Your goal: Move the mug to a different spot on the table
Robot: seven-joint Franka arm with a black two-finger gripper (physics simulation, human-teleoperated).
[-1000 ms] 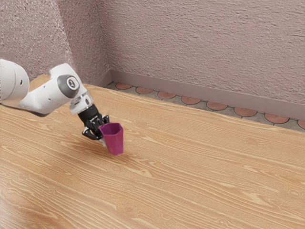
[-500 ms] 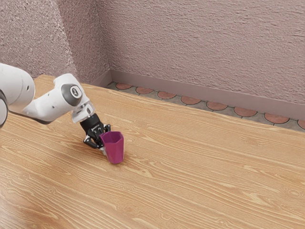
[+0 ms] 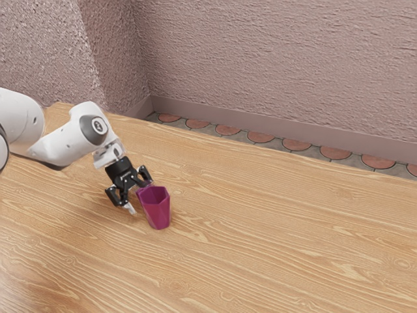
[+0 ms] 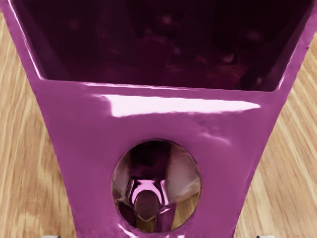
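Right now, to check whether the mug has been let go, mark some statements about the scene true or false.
1. The mug stands on the table, mouth up. True.
2. The gripper is shut on the mug. False: its fingers are spread open.
3. The gripper is on the mug's side toward the exterior view's right. False: it is on the left.
4. The mug is magenta. True.

You will find no legible text, label, brand or number. The dark round cap on the arm joint, up behind the gripper, bears a pale mark too small to read.
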